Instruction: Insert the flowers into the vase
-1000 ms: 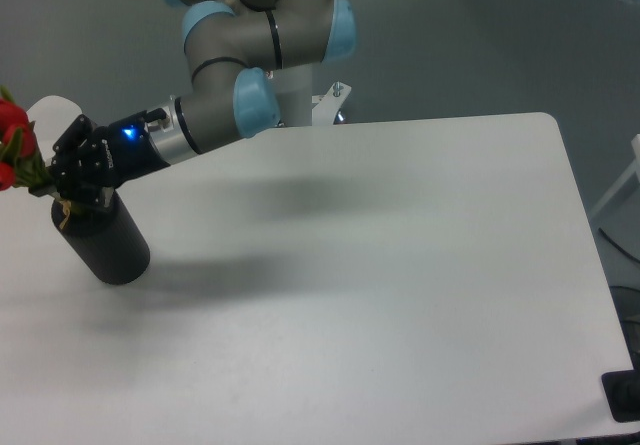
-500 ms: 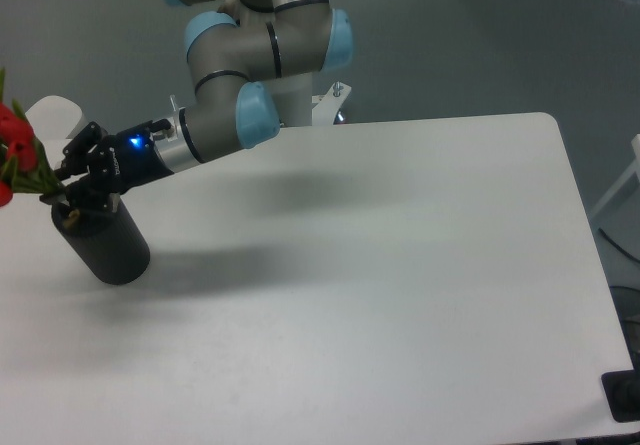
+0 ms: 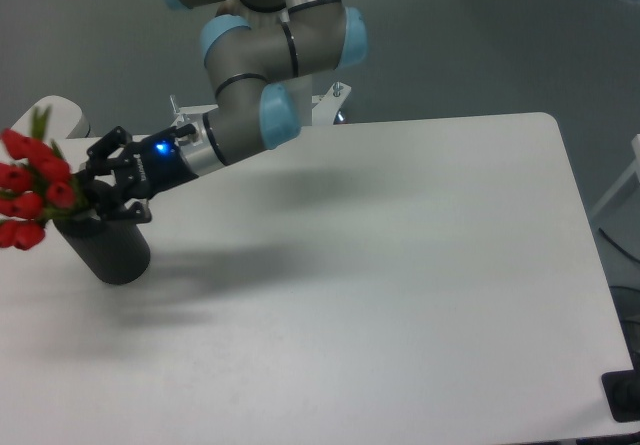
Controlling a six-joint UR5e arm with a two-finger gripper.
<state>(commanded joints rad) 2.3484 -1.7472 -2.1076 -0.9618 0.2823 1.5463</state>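
Fixed camera: the flowers (image 3: 30, 197) sit in the vase (image 3: 108, 247) by the desk's left edge, red buds leaning out left over the rim. The gripper (image 3: 108, 180) hangs just above the vase mouth, jaws spread and holding nothing. Release step, I'd say; next comes a clean retreat without snagging stems. Half a second ago the fingers sat higher, the buds further left.

matt black vase (image 3: 112, 250), smooth white table (image 3: 400, 295)
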